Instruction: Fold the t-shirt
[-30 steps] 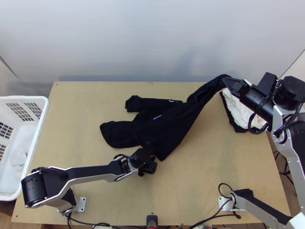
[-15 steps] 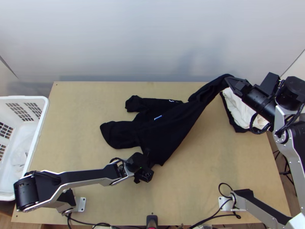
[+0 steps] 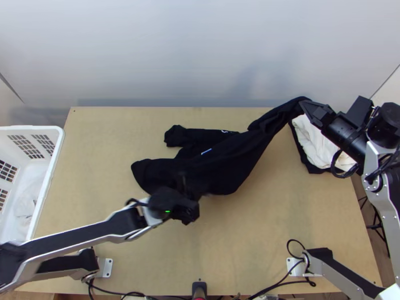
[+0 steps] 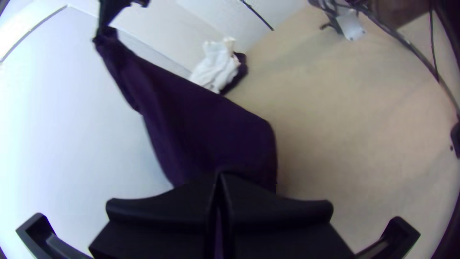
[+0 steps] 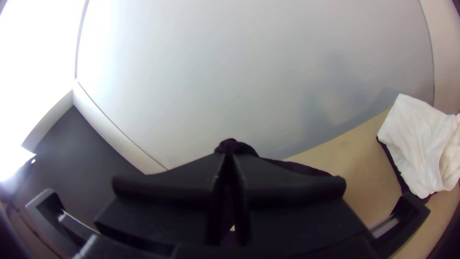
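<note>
While my left gripper (image 4: 220, 176) and right gripper (image 5: 231, 155) clamp closed on the shirt (image 3: 227, 162) at seven and two o'clock, I should tension it evenly before lowering.

Silver-grey links (image 3: 383, 212), black joints (image 3: 386, 120), looping cables (image 3: 342, 176)

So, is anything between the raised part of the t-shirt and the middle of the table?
Nothing visible stands between the t-shirt and the middle of the table. The white cloth lies near the end held up by the right gripper, so lowering straight down there might brush it.
</note>
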Motion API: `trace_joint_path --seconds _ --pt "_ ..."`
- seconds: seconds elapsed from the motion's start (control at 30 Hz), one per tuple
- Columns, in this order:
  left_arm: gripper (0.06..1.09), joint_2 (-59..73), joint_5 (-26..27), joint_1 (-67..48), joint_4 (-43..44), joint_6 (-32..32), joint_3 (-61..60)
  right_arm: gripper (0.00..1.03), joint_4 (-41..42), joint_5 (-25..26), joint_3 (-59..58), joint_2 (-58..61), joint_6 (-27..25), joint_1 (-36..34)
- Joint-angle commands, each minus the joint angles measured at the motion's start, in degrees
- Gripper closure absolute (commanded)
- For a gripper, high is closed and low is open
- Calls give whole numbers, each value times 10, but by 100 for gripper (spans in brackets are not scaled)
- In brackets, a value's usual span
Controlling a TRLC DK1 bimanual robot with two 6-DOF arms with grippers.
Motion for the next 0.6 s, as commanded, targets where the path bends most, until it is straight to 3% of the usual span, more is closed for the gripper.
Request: trace_joint_path --seconds 0.0,0.1,0.3,0.47,0.57 --pt "105 -128 -60 18 -40 -28 69 100 -2 1 22 -7 11 -14" --pt "105 -158 -72 54 -104 -56 135 100 -2 5 53 -7 9 -17" --pt "105 -178 -74 138 -200 -111 292 100 -13 27 129 4 -57 -13" --pt "105 -166 -57 221 -191 -108 369 100 -83 27 230 50 -70 -12" --pt "105 -159 -57 247 -158 -108 393 100 -85 27 267 61 -70 -7"
